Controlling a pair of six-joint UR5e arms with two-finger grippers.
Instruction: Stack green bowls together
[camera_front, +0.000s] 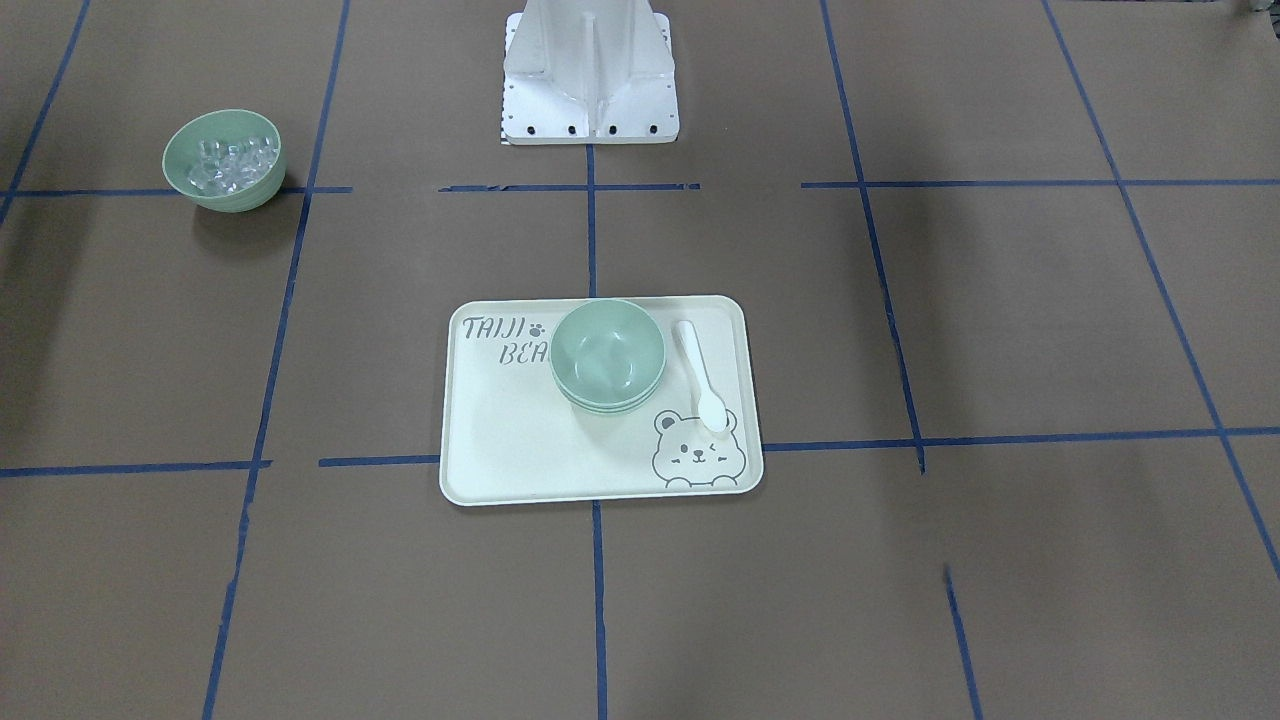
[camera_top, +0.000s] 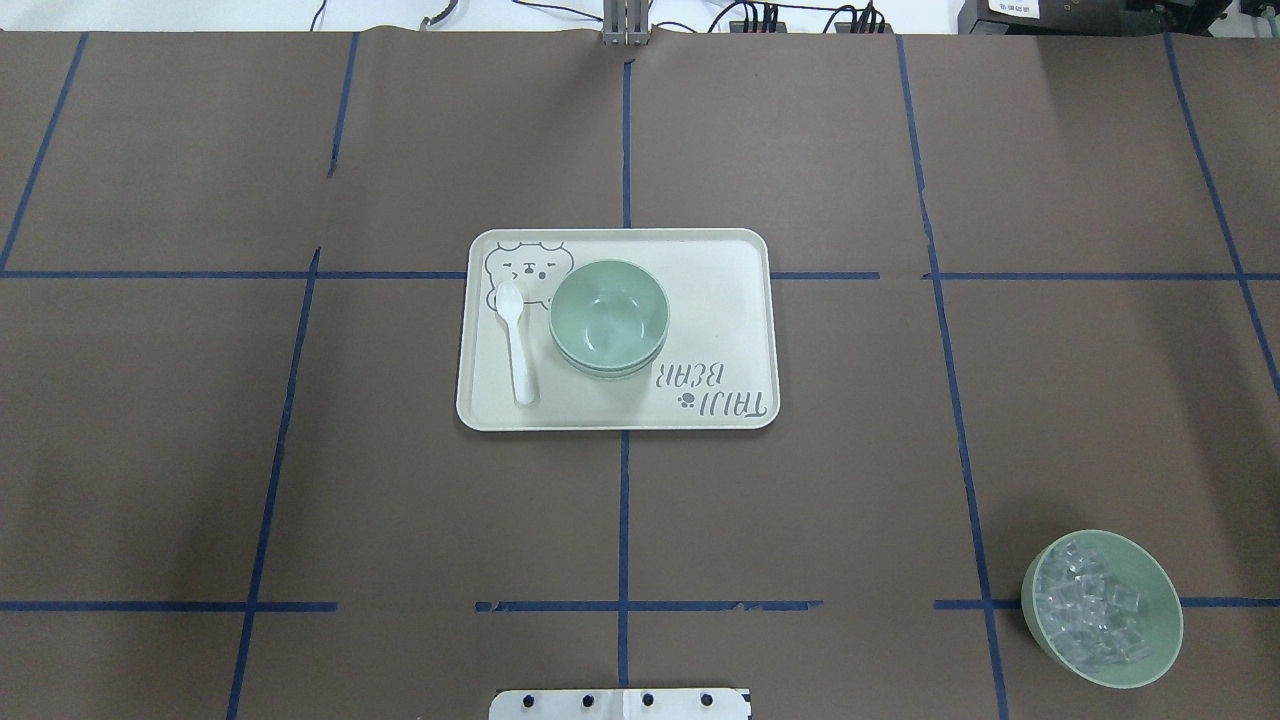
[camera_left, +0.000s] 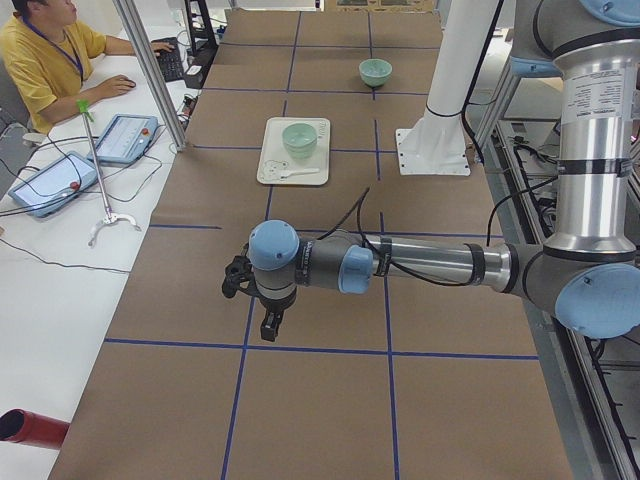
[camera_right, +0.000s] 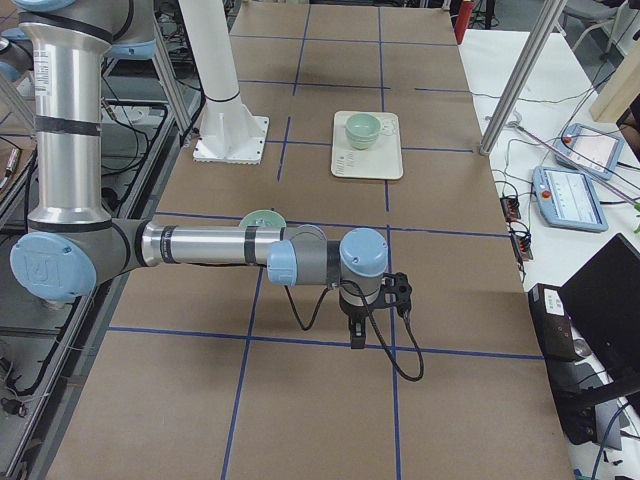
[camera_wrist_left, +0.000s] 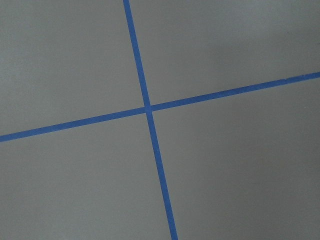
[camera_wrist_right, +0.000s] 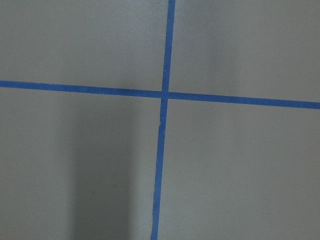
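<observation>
Bowls: the green bowls (camera_front: 607, 355) sat nested in one stack, mouths up, about the middle of the tray (camera_front: 500, 450)
Spoon: a white spoon (camera_front: 700, 375) lay on the tray just beside the stack, on the robot's left of it, handle running across the tray's short way
Ice bowl: a bowl of clear cubes (camera_front: 224, 160) stood off the tray, well apart, on the robot's right and nearer its base
Left gripper: the left gripper (camera_left: 272, 322) hung pointing down over bare table, well apart from the tray past its left end; whether its jaws were wide or narrow I cannot tell
Right gripper: the right gripper (camera_right: 357, 330) hung likewise past the tray's right end; jaw state I cannot tell
Key relation: the stack lay between the two grippers, neither clearly nearer; round bowls, so no long axis to line up with
Progress: judged done, the bowls on the tray already nested
</observation>
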